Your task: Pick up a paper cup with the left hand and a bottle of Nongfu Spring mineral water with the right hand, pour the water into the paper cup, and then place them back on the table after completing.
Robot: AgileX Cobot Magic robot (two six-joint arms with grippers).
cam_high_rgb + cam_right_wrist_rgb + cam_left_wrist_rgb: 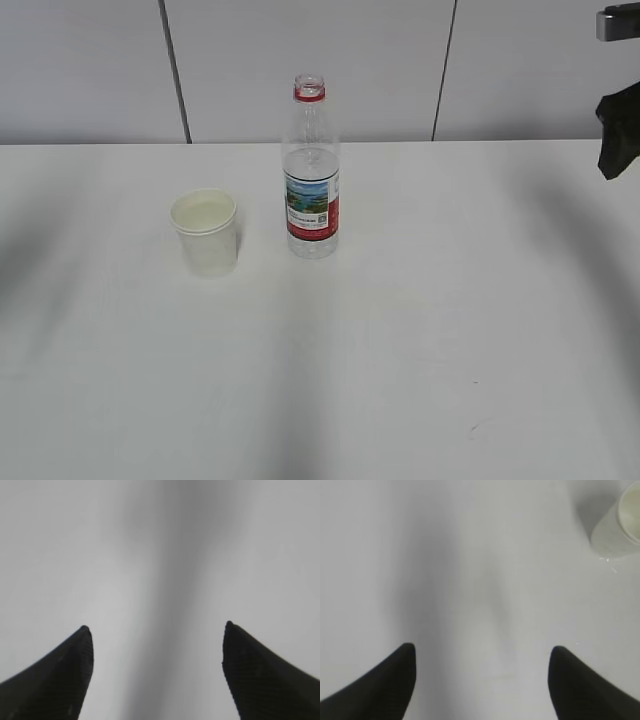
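The left hand (480, 680) has its two fingers spread wide with nothing between them, only bare table (470, 580) below. The right hand (157, 670) is likewise spread wide and empty over plain tabletop. In the left wrist view the paper cup (620, 525) sits off toward the upper right corner of the frame, well apart from the fingers. In the exterior view the cup stands upright toward the middle of the table, left of centre, with the bottle (311, 170) upright just beside it on the right, uncapped and about half full.

The risk appears to lie in the close spacing: a finger reaching for one could nudge the other, and the open bottle would spill if tipped. The light cup could also crumple under a hard squeeze.

Counted: one cup, one bottle, two grippers.
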